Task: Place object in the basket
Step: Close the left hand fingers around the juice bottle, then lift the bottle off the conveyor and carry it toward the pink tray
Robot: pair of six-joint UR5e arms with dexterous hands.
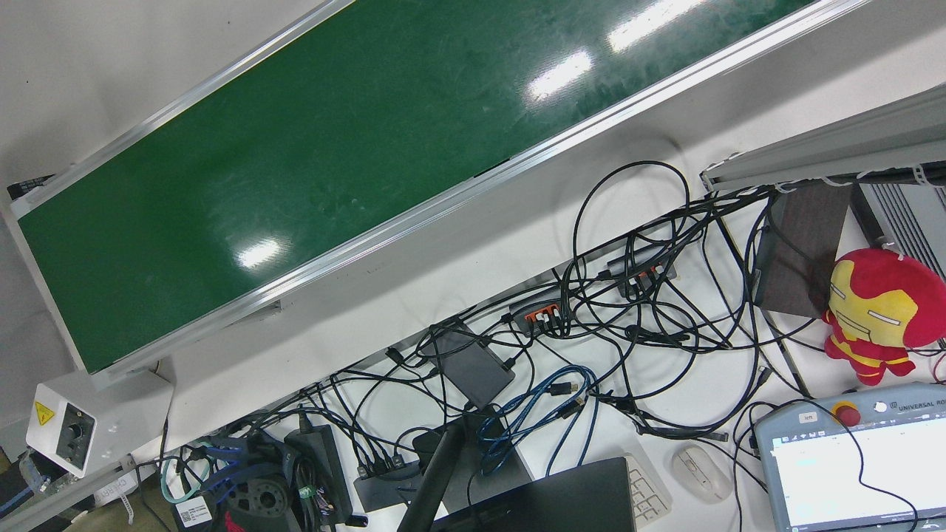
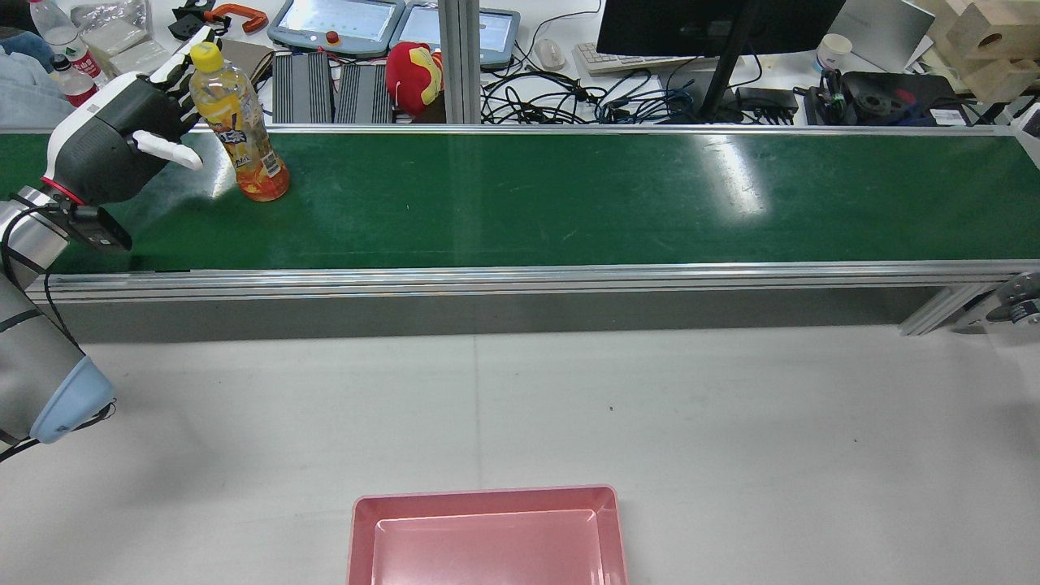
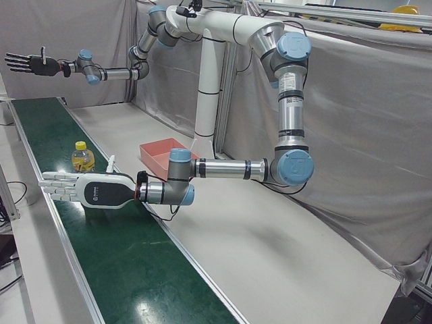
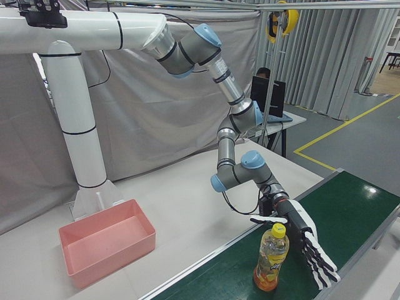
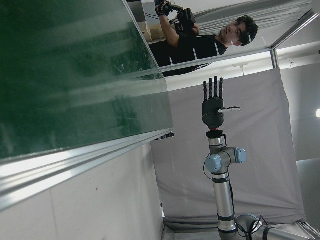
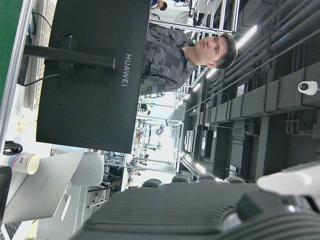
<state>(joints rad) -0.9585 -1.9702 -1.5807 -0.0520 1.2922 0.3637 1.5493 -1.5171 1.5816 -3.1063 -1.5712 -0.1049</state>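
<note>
An orange juice bottle (image 2: 240, 134) with a yellow cap stands upright on the green conveyor belt (image 2: 569, 195), near its left end in the rear view. My left hand (image 2: 114, 146) is open, fingers straight and spread, just left of the bottle at its height. I cannot tell if it touches the bottle. The right-front view shows the hand (image 4: 309, 247) beside the bottle (image 4: 270, 256). The pink basket (image 2: 487, 536) sits empty on the white table, close to the arms' base. My right hand (image 3: 30, 64) is open and held high over the belt's far end, empty.
Behind the belt lie a monitor (image 2: 715, 24), tangled cables (image 2: 569, 89), teach pendants (image 2: 337, 20) and a red and yellow plush toy (image 2: 413, 73). Grey curtains (image 3: 378, 135) close in the station. White table surface (image 2: 650, 406) lies between the belt and the basket.
</note>
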